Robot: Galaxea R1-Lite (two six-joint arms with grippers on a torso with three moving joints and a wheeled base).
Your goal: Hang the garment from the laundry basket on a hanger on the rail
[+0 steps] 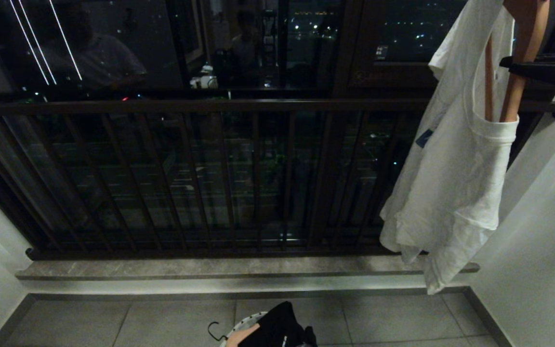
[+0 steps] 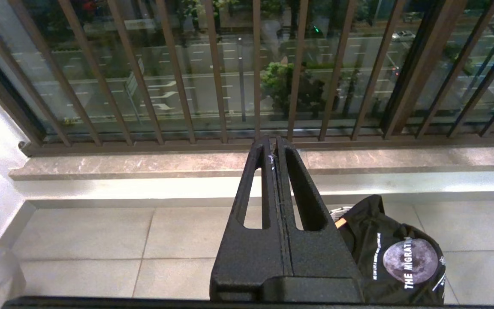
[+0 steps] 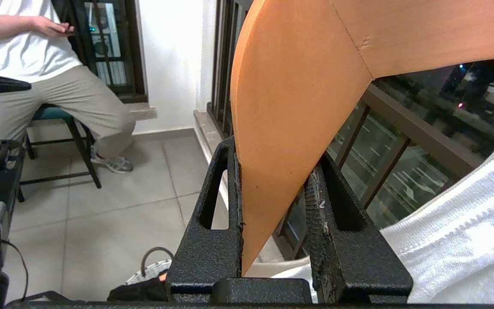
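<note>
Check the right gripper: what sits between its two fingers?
In the right wrist view, the right gripper clamps the wooden hanger between its fingers; the white garment drapes beside it.

A home balcony at night: barred railing [image 1: 210,106], tiled floor [image 1: 113,318], laundry basket [image 1: 246,322].

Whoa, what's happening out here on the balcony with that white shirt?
The robot's right gripper is clamped on a wooden hanger that carries a white shirt, held up high beside the balcony railing. Its left gripper is shut and empty. Down on the floor, the laundry basket holds a black garment.
</note>
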